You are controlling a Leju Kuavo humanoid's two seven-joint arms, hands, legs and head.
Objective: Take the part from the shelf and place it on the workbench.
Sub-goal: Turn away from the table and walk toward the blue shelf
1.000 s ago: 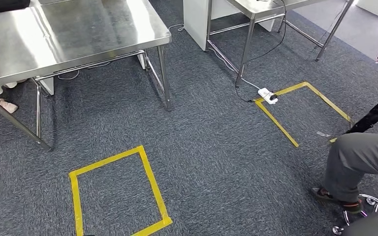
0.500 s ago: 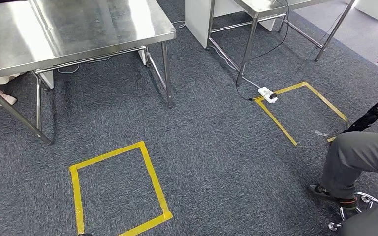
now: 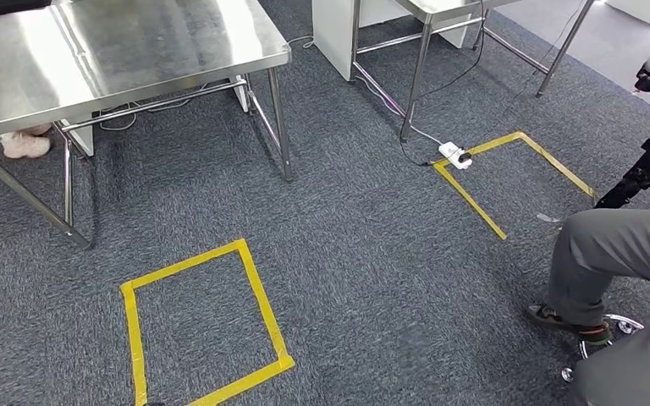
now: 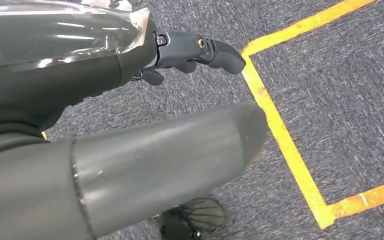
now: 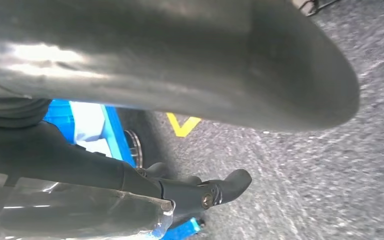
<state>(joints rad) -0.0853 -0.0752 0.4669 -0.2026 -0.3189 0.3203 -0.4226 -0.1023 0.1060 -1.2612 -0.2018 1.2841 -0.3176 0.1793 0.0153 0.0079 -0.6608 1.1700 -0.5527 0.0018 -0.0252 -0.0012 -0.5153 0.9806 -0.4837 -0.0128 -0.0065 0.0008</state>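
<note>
Left hand (image 4: 190, 52) hangs beside the leg, fingers open, holding nothing you can see; steel workbench (image 3: 118, 51) stands ahead-left. Right hand (image 5: 205, 192) likewise carries nothing. The part is nowhere among these views, presumably unfetched.

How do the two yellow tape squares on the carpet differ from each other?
The near tape square lies in front of the large steel table; the far tape square lies by the second table. The near tape square shows all four sides; the far tape square's side nearest the seated person's leg is not visible. A white power strip sits at the far tape square's corner; nothing sits on the near tape square. Both are yellow tape on grey carpet.
</note>
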